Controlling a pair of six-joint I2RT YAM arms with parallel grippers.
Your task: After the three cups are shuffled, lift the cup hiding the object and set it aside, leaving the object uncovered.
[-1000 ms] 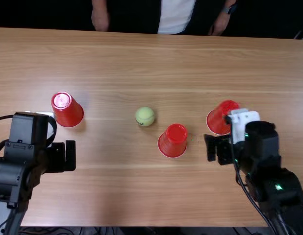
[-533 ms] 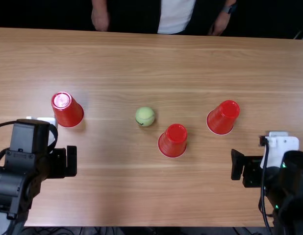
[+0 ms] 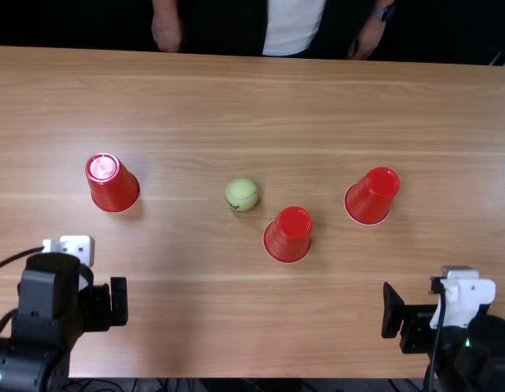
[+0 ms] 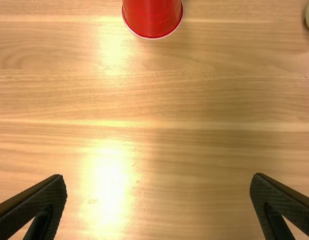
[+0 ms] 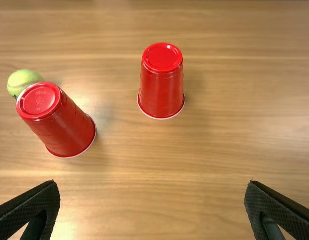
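My left gripper (image 4: 155,176) has its two flat, cross-hatched black fingers spread wide with nothing between them, over the near left part of the table (image 3: 252,98), a light brown wooden top with long straight grain and a soft sheen. My right gripper (image 5: 150,183) is spread just as wide and holds nothing, over the near right part. Three smooth red plastic cups, tapered and with a pale rim, stand mouth-down across the middle of the table. The left cup (image 3: 112,183) is straight ahead of my left gripper. The right cup (image 3: 371,196) is ahead of my right gripper, and the middle cup (image 3: 288,234) stands a little nearer to me than the other two. The ball (image 3: 242,194), round, fuzzy and yellow-green, lies uncovered on the wood just beside the middle cup, on its far left side, with a narrow gap between them in the top view. It lies ahead of both grippers, roughly between them and well apart from each. A broad band of wood separates each gripper from the cups, and the table's far edge runs well beyond them.
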